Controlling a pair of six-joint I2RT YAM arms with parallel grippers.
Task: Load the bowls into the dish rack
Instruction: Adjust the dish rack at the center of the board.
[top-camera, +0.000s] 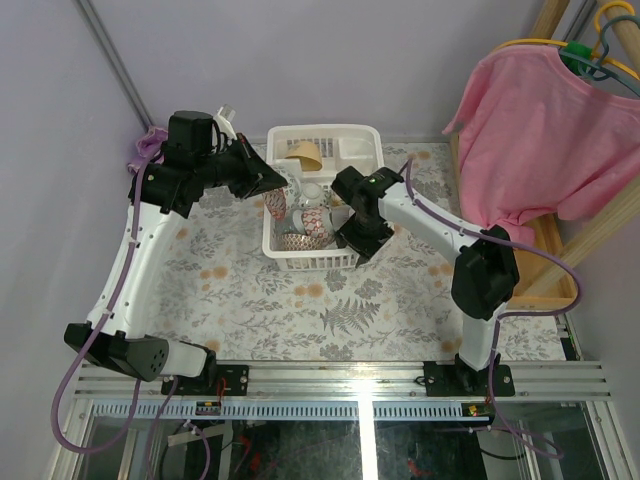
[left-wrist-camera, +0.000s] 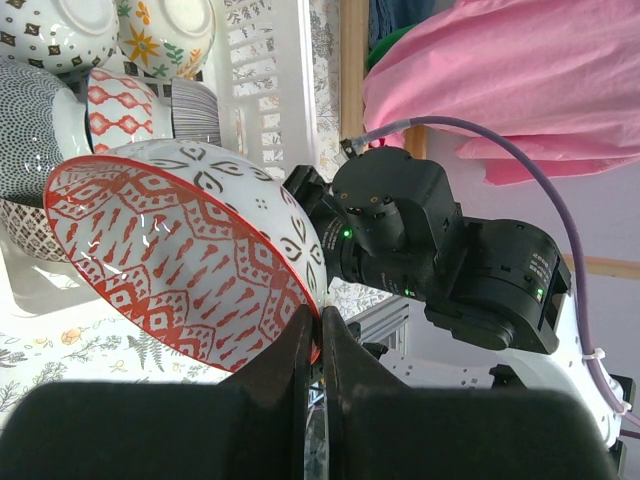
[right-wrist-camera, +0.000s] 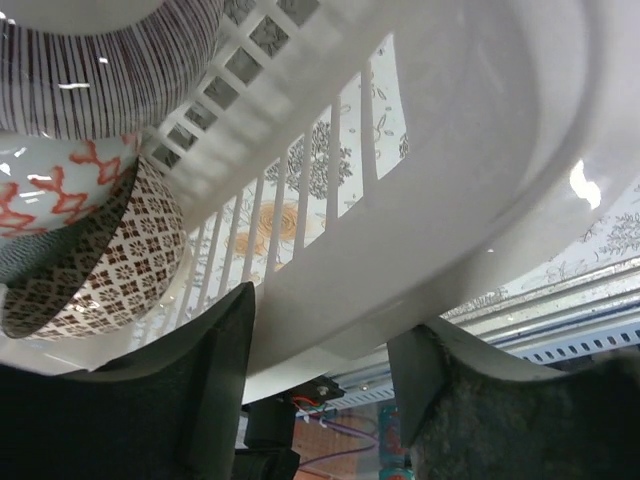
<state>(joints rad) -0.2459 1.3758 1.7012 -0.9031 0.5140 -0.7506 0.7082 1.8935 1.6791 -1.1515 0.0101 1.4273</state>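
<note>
Black matte fingers of the left gripper (left-wrist-camera: 318, 335) fill the bottom of the left wrist view. They are pressed together on the thin lip of a glossy red-patterned bowl (left-wrist-camera: 170, 260) tipped on edge. Its inside is painted with red diamonds and dashes, and its white outside carries dark leaf shapes. Behind it stands the dish rack (left-wrist-camera: 265, 100), a white plastic basket with slotted walls. It holds an orange-flower bowl (left-wrist-camera: 165, 30), a diamond-dotted bowl (left-wrist-camera: 55, 35), a red-lozenge bowl (left-wrist-camera: 120, 110) and a finely striped bowl (left-wrist-camera: 35, 120), all round and shiny. Only the right wrist view shows the right gripper (right-wrist-camera: 322, 320) close up: its fingers stand apart astride the rack's smooth curved rim, though whether they press it cannot be told. That view also shows a brown-lattice bowl (right-wrist-camera: 110, 260) lying against the slats. Only the top view shows the wider layout. The rack rests on a fern-and-flower printed tablecloth (top-camera: 300, 300), with the held bowl at its left side and a tan bowl (top-camera: 303, 155) leaning at its far end. A pink shirt (top-camera: 540, 130) hangs to the right.
</note>
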